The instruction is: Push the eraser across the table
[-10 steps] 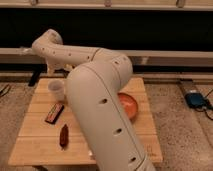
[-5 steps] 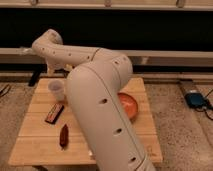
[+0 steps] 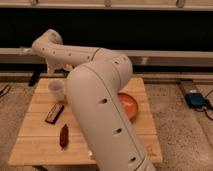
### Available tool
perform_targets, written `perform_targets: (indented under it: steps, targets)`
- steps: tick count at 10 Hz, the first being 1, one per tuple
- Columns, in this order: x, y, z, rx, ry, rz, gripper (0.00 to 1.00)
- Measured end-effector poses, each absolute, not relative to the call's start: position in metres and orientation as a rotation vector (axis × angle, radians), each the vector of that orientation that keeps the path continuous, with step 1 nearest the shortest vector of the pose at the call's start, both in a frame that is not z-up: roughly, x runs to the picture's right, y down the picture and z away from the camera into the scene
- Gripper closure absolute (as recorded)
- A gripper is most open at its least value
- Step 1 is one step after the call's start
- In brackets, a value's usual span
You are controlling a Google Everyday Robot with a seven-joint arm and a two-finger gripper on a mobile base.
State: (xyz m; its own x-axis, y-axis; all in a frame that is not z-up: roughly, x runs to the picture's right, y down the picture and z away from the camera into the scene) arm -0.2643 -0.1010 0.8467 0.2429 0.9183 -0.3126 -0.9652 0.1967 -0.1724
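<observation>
The eraser (image 3: 54, 113), a flat dark bar with a reddish edge, lies on the left part of the light wooden table (image 3: 40, 147). My gripper (image 3: 51, 70) hangs at the far left end of the arm, above the table's back left corner. It is behind a small pale cup (image 3: 56, 89) and well clear of the eraser. My bulky white arm (image 3: 100, 100) reaches from the front right across the table's middle and hides much of the top.
A slim reddish-brown pointed object (image 3: 64, 135) lies in front of the eraser. An orange bowl (image 3: 129, 104) sits on the right, partly behind the arm. A blue device (image 3: 195, 99) lies on the floor at right. A dark wall with a rail runs behind.
</observation>
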Motion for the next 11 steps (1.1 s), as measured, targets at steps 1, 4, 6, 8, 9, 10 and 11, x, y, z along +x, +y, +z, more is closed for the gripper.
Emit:
perform_targets:
  steps: [1, 4, 6, 8, 9, 10, 11]
  targets:
    - [-0.264, -0.101, 0.847, -0.363, 0.152, 1.326, 0.20]
    - [-0.264, -0.102, 0.847, -0.366, 0.153, 1.325, 0.20]
    - [-0.250, -0.104, 0.844, -0.363, 0.175, 1.314, 0.20]
    - [-0.220, -0.097, 0.833, -0.356, 0.206, 1.314, 0.20]
    - [-0.206, -0.091, 0.826, -0.355, 0.221, 1.322, 0.20]
    - [-0.192, -0.084, 0.821, -0.355, 0.238, 1.334, 0.20]
    - [-0.184, -0.075, 0.817, -0.359, 0.252, 1.346, 0.20]
